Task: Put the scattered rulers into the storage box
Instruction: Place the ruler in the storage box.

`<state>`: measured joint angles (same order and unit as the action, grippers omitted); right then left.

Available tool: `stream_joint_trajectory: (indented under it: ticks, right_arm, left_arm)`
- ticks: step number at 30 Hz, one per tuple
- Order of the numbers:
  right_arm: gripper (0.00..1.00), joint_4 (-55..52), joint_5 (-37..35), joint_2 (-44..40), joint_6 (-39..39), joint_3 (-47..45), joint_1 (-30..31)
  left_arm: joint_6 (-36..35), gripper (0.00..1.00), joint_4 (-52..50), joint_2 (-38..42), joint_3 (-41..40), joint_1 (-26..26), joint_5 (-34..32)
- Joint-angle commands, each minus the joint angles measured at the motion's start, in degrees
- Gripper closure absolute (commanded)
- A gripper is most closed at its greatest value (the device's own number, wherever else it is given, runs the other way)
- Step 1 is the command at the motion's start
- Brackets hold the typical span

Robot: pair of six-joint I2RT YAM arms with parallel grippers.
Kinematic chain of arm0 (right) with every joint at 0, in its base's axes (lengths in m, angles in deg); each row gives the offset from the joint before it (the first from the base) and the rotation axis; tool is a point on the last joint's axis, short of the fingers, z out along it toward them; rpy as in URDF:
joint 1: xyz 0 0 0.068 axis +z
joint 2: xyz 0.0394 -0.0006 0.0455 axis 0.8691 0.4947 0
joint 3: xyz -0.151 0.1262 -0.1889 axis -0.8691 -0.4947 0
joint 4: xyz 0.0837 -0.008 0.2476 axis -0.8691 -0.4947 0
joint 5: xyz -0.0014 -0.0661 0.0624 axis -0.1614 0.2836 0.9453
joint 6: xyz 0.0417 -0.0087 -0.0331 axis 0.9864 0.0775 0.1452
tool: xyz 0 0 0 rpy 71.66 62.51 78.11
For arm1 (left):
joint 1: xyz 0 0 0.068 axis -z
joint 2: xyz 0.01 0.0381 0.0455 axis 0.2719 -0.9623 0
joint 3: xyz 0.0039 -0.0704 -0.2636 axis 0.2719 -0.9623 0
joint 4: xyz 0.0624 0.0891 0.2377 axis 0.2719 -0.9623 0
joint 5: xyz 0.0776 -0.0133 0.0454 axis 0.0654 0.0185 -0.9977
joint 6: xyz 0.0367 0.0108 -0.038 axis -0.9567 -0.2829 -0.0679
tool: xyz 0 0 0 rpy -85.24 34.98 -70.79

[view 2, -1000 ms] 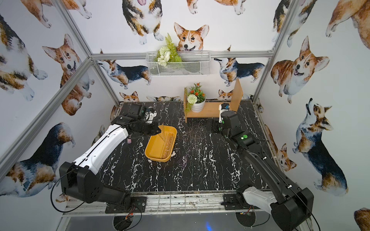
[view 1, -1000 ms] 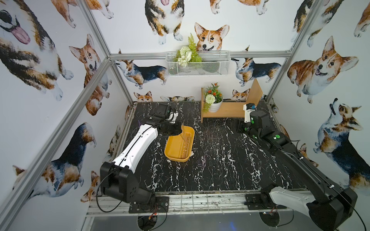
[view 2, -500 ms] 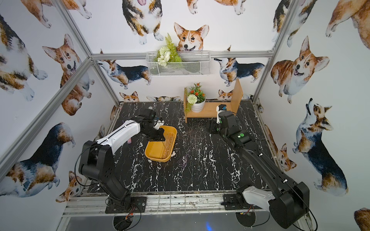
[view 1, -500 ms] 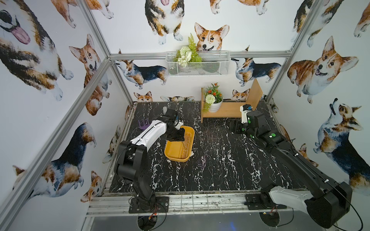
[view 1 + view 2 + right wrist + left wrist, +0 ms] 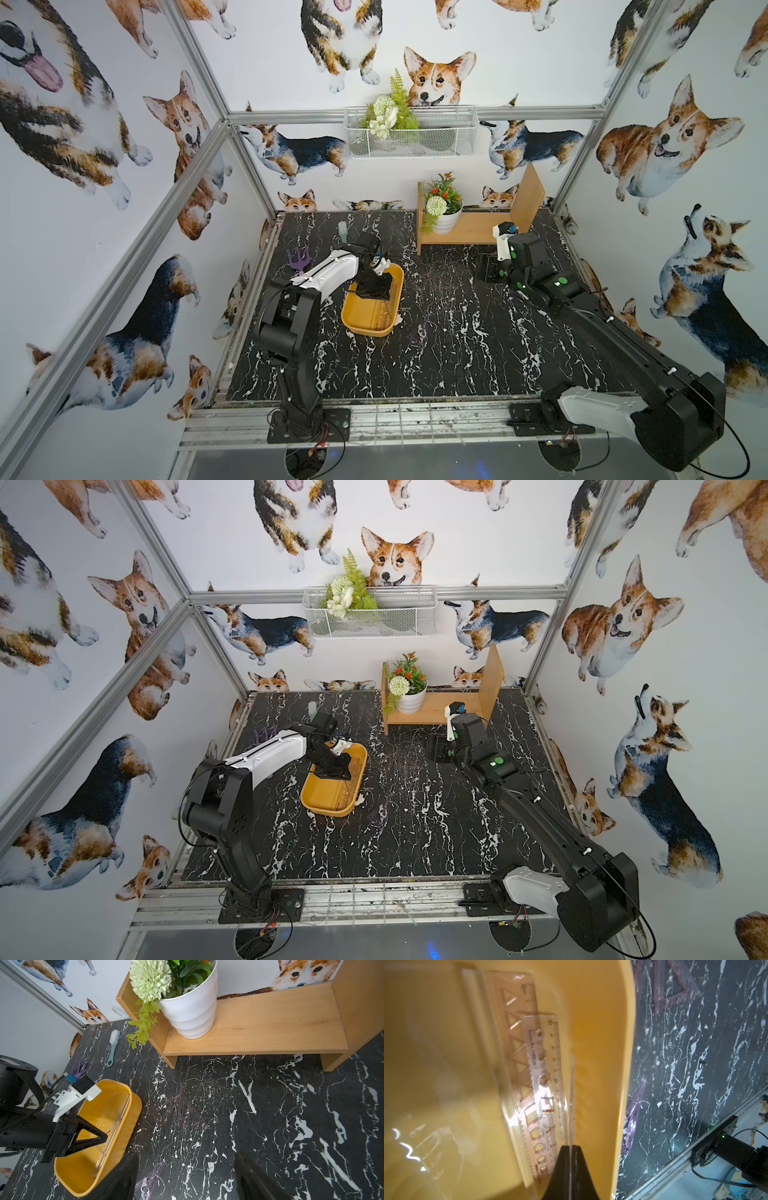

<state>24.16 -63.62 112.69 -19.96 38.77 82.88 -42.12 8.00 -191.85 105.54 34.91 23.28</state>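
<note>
The right gripper [image 5: 186,1155] has fingers [image 5: 124,1176] cut off at the edge, and the set square [image 5: 188,1113] barely shows.

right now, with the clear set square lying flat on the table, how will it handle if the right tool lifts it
The set square lies flush on the table, so the open right tool would probably find no edge and might slide it. It looks thin with a cut-out middle: likely very light, fairly stiff, slightly bendy.

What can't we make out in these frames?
Left wrist view: held ruler is edge-on in the shut left gripper, markings unreadable.
Right wrist view: purple ruler partly hidden by a finger of the right gripper.
Both top views: set square too faint to trace, though faintly visible from the right wrist.
</note>
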Motion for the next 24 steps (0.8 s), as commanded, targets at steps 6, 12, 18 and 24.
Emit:
stream_joint_trajectory:
  ticks: [6, 12, 18, 24]
  right_arm:
    - [0.29, -2.32, 2.13, 2.77, 0.46, 0.23, 0.17]
    - [0.3, -4.47, 0.39, 5.09, 1.06, 1.29, 1.73]
    - [0.33, -6.69, -4.35, 8.21, 3.39, 2.74, 8.63]
    - [0.36, -7.14, -4.01, 10.03, 6.97, 2.65, 12.45]
  left_arm:
    - [1.3, 0.65, -1.35, 1.16, 3.01, 0.01, -5.82]
    - [1.39, 0.61, -5.71, 4.72, 9.11, -0.26, -8.98]
    - [2.59, 0.61, -7.47, 9.13, 12.64, -0.36, -8.92]
    - [4.74, 0.62, -5.92, 15.48, 10.89, -0.48, -8.9]
